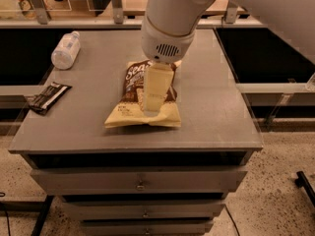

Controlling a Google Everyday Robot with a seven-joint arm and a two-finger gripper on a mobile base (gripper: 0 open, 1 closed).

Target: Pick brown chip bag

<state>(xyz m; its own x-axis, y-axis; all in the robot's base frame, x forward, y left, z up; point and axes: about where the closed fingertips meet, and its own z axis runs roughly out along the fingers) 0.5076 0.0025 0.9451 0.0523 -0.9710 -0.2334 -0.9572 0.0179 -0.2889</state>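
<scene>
- At the far left, a small flat black wrapper (47, 96) with a white stripe lies at the left edge of the table, and part of it sticks out past the edge.
- Behind it, near the back left corner, a clear plastic bottle (65, 49) lies on its side, well apart from the wrapper.
- The brown chip bag (129, 90) lies flat near the middle of the grey table (211, 97), a little toward the front. Its dark brown end with the white lettering points to the back, and its pale yellow end points to the front edge.
- The gripper (150, 111) is directly over the bag and points downward. Its pale yellow body covers the middle of the bag, and its tip is over the pale lower part.
- I cannot tell if the gripper is open or closed, or if it has hold of the bag or touches it.
- The white round arm housing (170, 28) is above the gripper and hides the top of the bag.
- Under the table top, at the front, there are drawers (140, 181).
</scene>
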